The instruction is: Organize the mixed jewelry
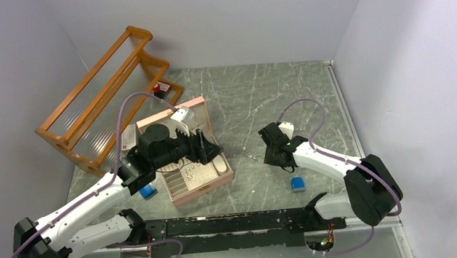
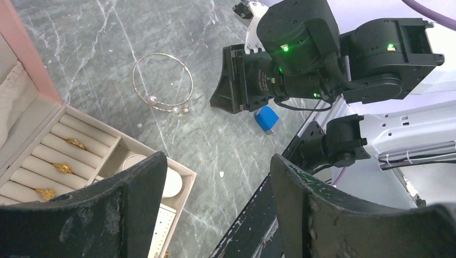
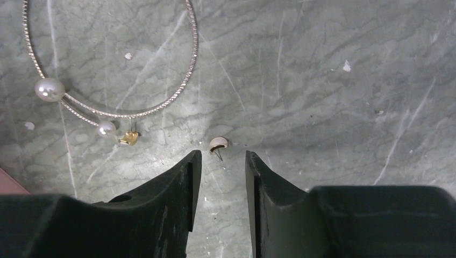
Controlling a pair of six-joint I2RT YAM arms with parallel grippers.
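One wire hoop point(image 3: 49, 89), one pearl stud point(image 3: 219, 143), three boxed gold rings point(image 2: 63, 168)

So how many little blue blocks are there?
2: one small blue block by the left arm, a second blue block by the right arm; others may be hidden.
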